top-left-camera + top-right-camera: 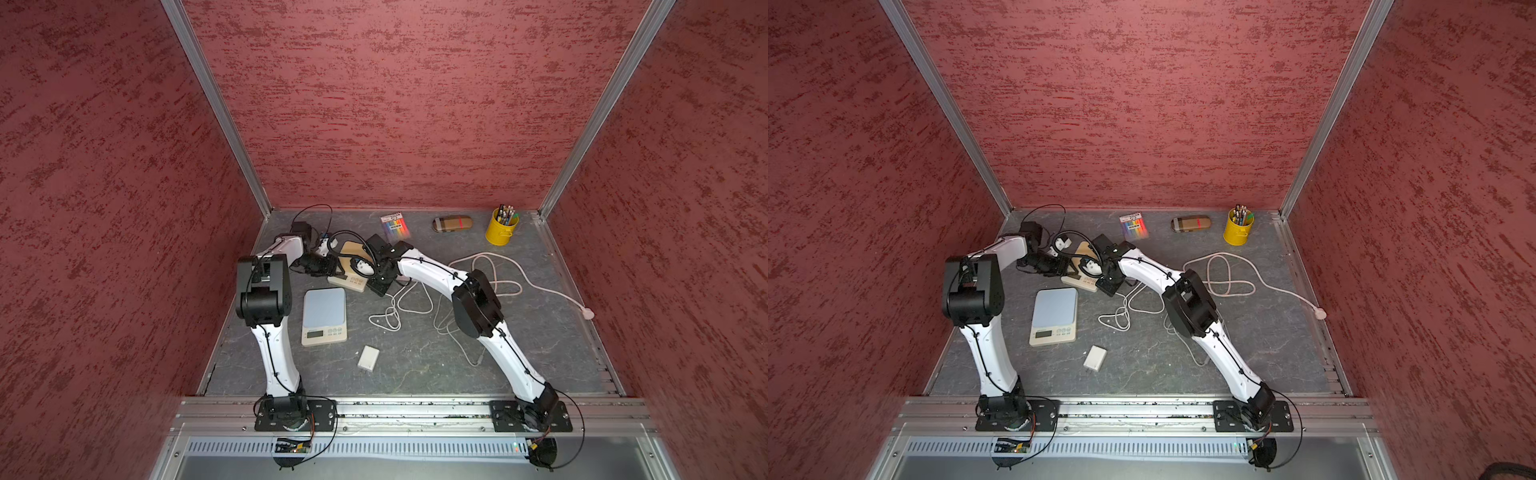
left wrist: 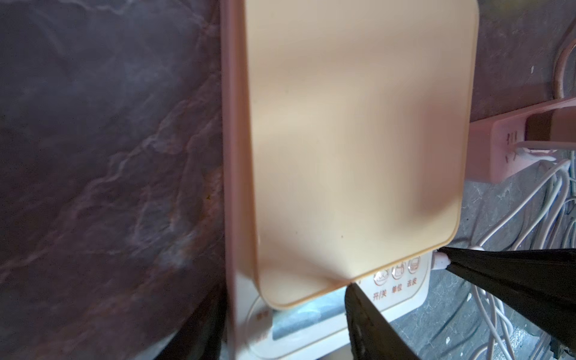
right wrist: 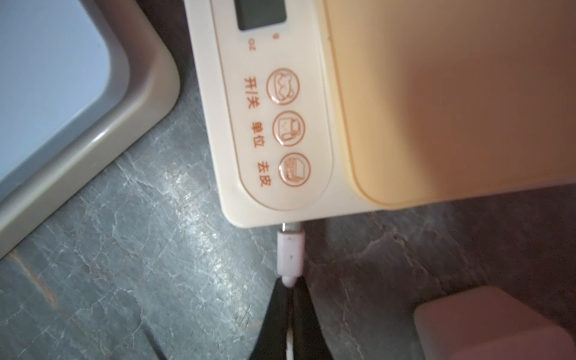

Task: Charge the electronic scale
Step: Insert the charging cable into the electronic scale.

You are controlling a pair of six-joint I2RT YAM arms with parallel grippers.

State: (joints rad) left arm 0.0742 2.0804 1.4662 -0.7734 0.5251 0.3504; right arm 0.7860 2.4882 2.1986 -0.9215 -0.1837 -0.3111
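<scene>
Right gripper [image 3: 291,290] clamped on cable [image 3: 290,338] behind plug [image 3: 290,252]; tip seemingly in scale [image 3: 274,199] port. Left gripper [image 1: 335,269] by scale, spread unclear.

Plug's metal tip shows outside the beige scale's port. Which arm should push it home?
Right. The right fingers are shut on the cable just behind the plug, already lined up with the beige scale's port. The left fingers sit over that scale's top, holding no cable.

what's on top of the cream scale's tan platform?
The cream electronic scale's tan square platform looks bare in the left wrist view. In both top views the left arm and right arm cover much of it.
</scene>
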